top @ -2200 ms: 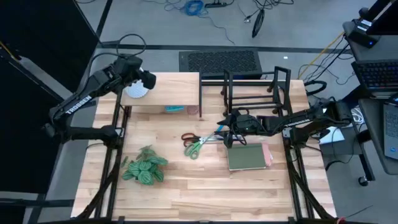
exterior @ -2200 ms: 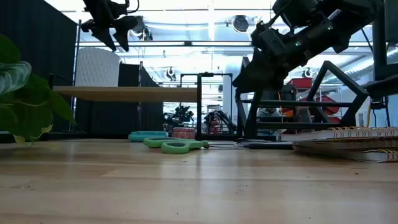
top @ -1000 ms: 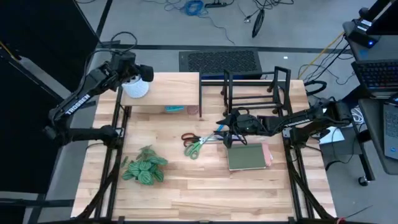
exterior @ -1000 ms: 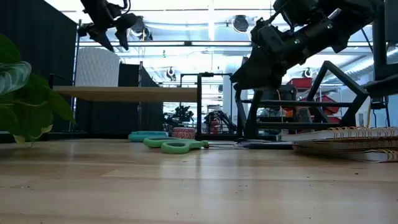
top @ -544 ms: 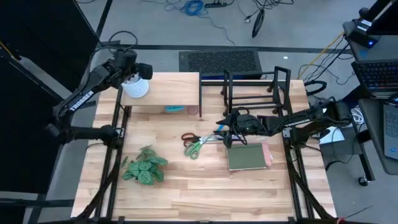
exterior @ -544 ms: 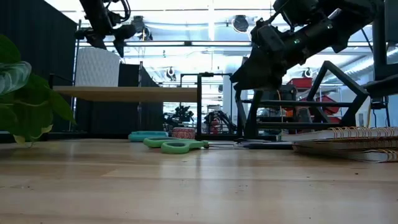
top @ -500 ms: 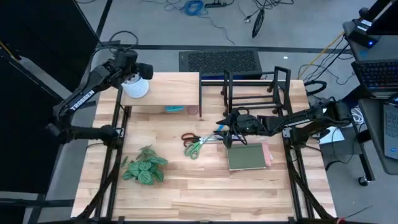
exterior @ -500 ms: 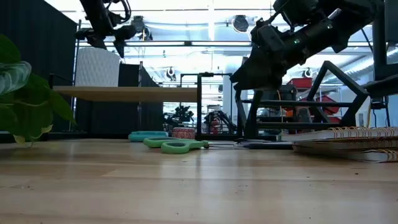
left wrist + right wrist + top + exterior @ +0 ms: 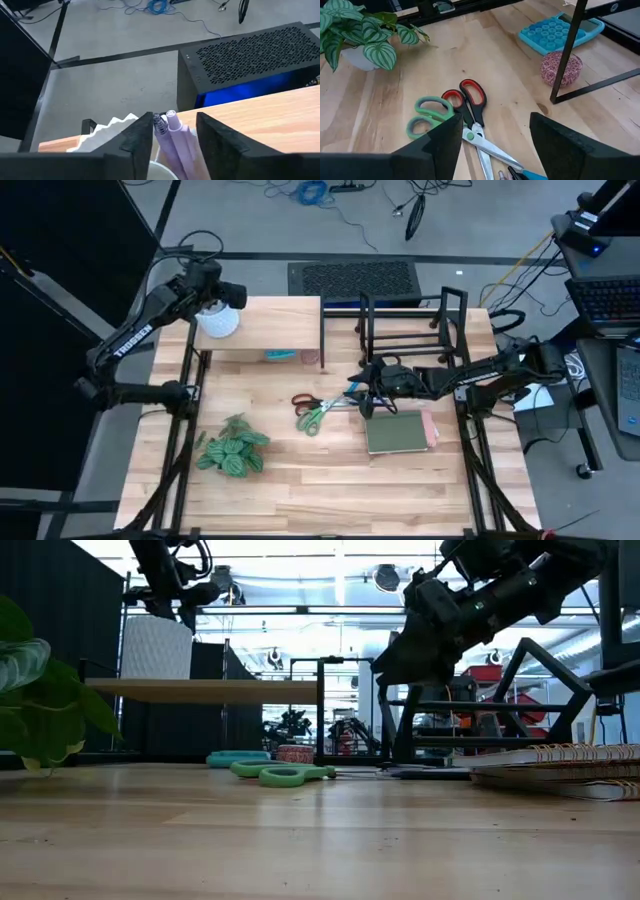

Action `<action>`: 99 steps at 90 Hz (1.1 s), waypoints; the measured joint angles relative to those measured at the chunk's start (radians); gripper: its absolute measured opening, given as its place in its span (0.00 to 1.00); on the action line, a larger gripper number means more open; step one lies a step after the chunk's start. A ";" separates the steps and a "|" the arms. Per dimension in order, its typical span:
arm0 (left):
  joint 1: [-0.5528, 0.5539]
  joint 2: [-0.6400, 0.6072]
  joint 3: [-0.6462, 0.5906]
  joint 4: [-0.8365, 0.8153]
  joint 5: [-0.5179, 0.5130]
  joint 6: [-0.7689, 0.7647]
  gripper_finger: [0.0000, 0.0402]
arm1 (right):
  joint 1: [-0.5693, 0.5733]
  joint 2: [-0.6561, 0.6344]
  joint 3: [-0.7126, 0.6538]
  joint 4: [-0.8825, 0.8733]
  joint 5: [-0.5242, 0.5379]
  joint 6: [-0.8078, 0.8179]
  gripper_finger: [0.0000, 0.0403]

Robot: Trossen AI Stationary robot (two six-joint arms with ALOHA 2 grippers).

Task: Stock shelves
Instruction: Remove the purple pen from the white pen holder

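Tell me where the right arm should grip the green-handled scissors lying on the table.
Probably at the green-handled scissors' pivot, where the blades cross those of the red-handled scissors. They lie flat, so come straight down, right gripper spanning the narrow neck; the flat loops offer little to pinch.

Overhead looks straight down on the bench (image 9: 300,480); low camera sits at bench level; both share the scissors (image 9: 318,411).

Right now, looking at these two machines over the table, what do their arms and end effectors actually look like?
Both arms are slim, black and jointed. The left arm carries white lettering along one link, and a thin black cable loops above its left end effector. The right end effector ends, like the left, in two flat, dark, wedge-shaped fingers, plain and unmarked in the wrist views.
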 joint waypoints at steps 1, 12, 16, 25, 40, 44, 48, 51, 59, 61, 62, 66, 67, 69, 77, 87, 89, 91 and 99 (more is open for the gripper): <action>0.000 0.000 0.000 0.000 0.003 0.000 0.31 | 0.000 0.000 0.000 0.000 0.000 0.000 0.53; 0.000 0.000 0.000 -0.001 0.017 0.010 0.28 | 0.000 0.000 0.000 0.000 0.000 0.000 0.53; 0.000 0.000 0.000 -0.003 0.018 0.013 0.27 | 0.000 0.000 0.000 0.000 0.000 0.000 0.53; 0.000 0.000 0.000 -0.006 0.018 0.013 0.24 | 0.000 0.000 0.000 0.000 0.000 0.000 0.53; -0.001 -0.001 0.000 -0.015 0.018 0.012 0.15 | 0.000 0.000 0.000 0.000 0.000 -0.001 0.53; -0.001 -0.002 0.001 -0.021 0.018 0.012 0.12 | 0.000 0.000 0.000 -0.001 0.000 -0.001 0.53; -0.001 -0.002 0.001 -0.024 0.018 0.012 0.10 | 0.000 0.000 0.000 -0.001 0.000 -0.001 0.53; -0.001 -0.002 0.001 -0.026 0.018 0.012 0.09 | 0.000 0.000 0.000 -0.001 0.000 -0.001 0.53; -0.001 -0.002 0.001 -0.027 0.018 0.010 0.06 | 0.000 0.000 0.000 -0.001 0.000 -0.001 0.53; -0.001 -0.002 0.001 -0.029 0.018 0.010 0.05 | 0.000 0.000 0.000 -0.001 0.000 -0.001 0.53; -0.001 -0.002 0.001 -0.029 0.018 0.010 0.05 | 0.000 0.000 0.000 -0.001 0.000 -0.001 0.53; -0.001 -0.002 0.001 -0.029 0.018 0.010 0.04 | 0.000 0.000 0.000 -0.001 0.000 -0.001 0.53; -0.001 -0.002 0.001 -0.029 0.018 0.010 0.04 | 0.000 0.000 0.000 -0.001 0.000 -0.001 0.53; -0.001 -0.002 0.001 -0.030 0.018 0.010 0.04 | 0.000 0.000 0.000 -0.001 0.000 -0.001 0.53; -0.001 -0.002 0.001 -0.031 0.018 0.010 0.03 | 0.000 0.000 0.000 -0.001 0.000 -0.001 0.53; -0.002 -0.014 0.001 -0.037 0.030 0.011 0.03 | 0.000 0.000 0.000 -0.001 0.000 -0.005 0.53; -0.003 -0.017 0.001 -0.038 0.034 0.012 0.03 | 0.000 0.000 0.000 -0.001 0.000 -0.005 0.53; -0.006 -0.021 0.000 -0.040 0.038 0.012 0.03 | 0.000 0.000 0.000 -0.001 0.000 -0.005 0.53; -0.018 -0.039 -0.001 -0.047 0.040 0.013 0.03 | 0.000 0.000 0.000 -0.001 0.000 -0.016 0.53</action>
